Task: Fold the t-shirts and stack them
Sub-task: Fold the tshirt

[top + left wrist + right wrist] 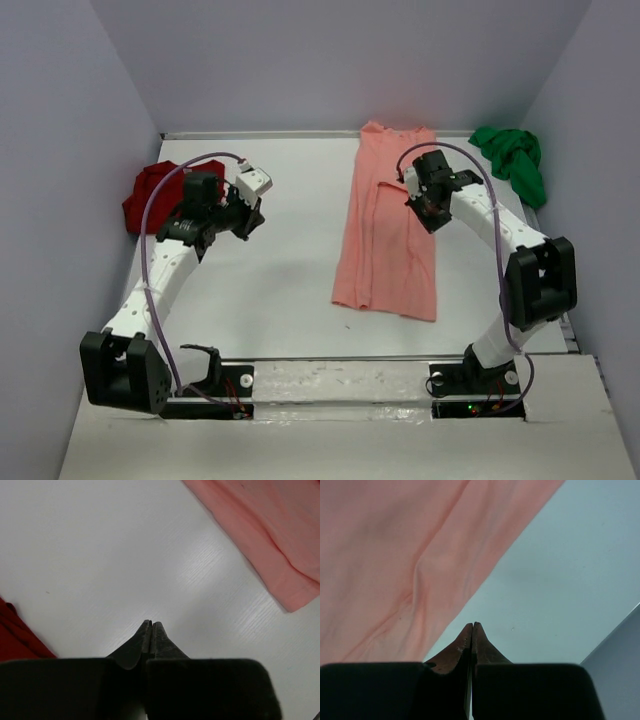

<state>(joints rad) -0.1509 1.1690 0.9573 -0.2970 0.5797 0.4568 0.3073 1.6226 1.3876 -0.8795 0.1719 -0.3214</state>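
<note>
The salmon-pink t-shirt [390,235] lies flat as a long narrow strip, right of centre, running from the back edge toward the front. The dark red t-shirt [150,195] is crumpled at the back left. The bright green t-shirt [512,160] is bunched in the back right corner. My right gripper [428,205] hovers over the pink strip's right edge, shut and holding nothing [472,625]; pink cloth [395,555] fills the left of its wrist view. My left gripper [250,212] is shut and empty [151,624] above bare table, between the red shirt [15,635] and the pink one [260,525].
White walls close in the table [280,270] on the left, back and right; the right wall [620,650] shows in the right wrist view. Both arm bases sit on a rail [340,385] along the near edge.
</note>
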